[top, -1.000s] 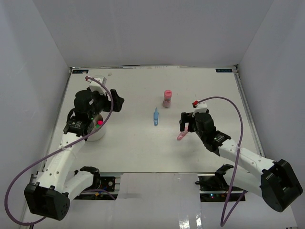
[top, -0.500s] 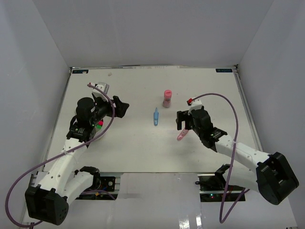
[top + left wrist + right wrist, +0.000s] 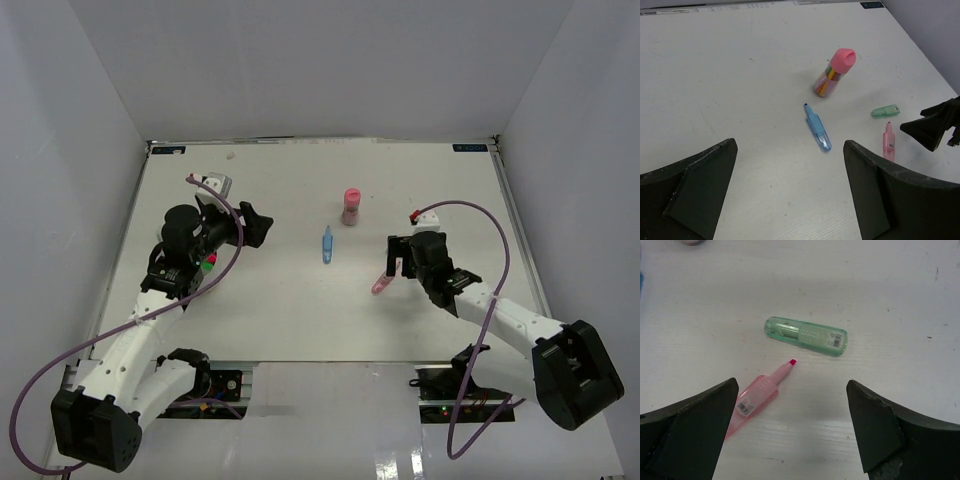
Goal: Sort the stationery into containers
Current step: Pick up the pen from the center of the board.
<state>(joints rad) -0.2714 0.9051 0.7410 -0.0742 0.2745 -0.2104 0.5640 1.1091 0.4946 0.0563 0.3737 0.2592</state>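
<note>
The left gripper (image 3: 260,226) has swung toward the middle of the table (image 3: 280,300) and the right gripper (image 3: 397,262) has edged back; both stand wide open and empty. The right would likely do best to centre over the green highlighter (image 3: 805,336), which lies just beside the pink highlighter (image 3: 756,399), and straddle its barrel squarely.

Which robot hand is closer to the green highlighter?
Right. The right gripper hangs open close over the green highlighter, which lies just ahead of its fingers. The left gripper, also open, is much farther away, on the other side of the blue pen.

White arm links (image 3: 125,345), black joint housings (image 3: 575,375), looping purple cables (image 3: 460,205), both arms alike
</note>
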